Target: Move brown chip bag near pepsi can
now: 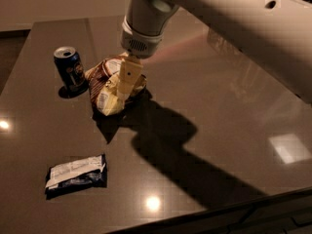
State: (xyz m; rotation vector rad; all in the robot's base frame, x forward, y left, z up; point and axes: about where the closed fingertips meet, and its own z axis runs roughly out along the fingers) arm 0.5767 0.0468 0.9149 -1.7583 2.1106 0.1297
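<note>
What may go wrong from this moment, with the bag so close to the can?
1. The brown chip bag, under the open gripper, lies just beside the pepsi can; pushing it closer may tip the upright can.
2. The crumpled bag may slip from the grip, or spring against the can on release.

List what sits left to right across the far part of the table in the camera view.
pepsi can → brown chip bag → claw, down at the bag's right side. The nearer dark blue packet spans under both, so omitted.
</note>
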